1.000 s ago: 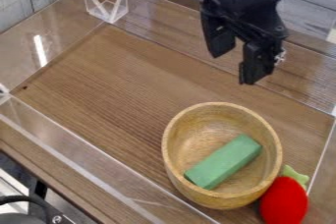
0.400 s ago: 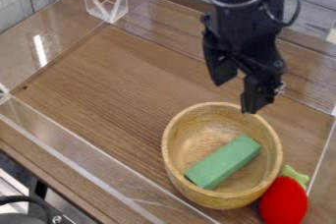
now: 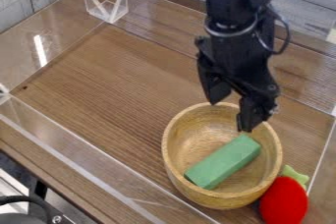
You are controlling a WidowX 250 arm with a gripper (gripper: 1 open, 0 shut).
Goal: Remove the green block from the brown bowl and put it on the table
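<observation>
The green block point(image 3: 223, 162) lies flat and slanted inside the brown bowl point(image 3: 178, 140), which sits on the table point(image 3: 105, 81) at the lower right. My gripper point(image 3: 226, 110) hangs open over the bowl's far rim, just above and behind the block. One black finger point(image 3: 249, 117) reaches down to rim level, the other finger point(image 3: 209, 90) stands left of it. Nothing is between them, and they do not touch the block.
A red strawberry-like toy point(image 3: 284, 199) with green leaves rests against the bowl's right side. Low clear acrylic walls point(image 3: 79, 149) border the table. A clear bracket point(image 3: 104, 4) stands at the back left.
The gripper has come down and forward from the back of the table to just above the bowl's far rim, staying open. The block and bowl have not moved.
</observation>
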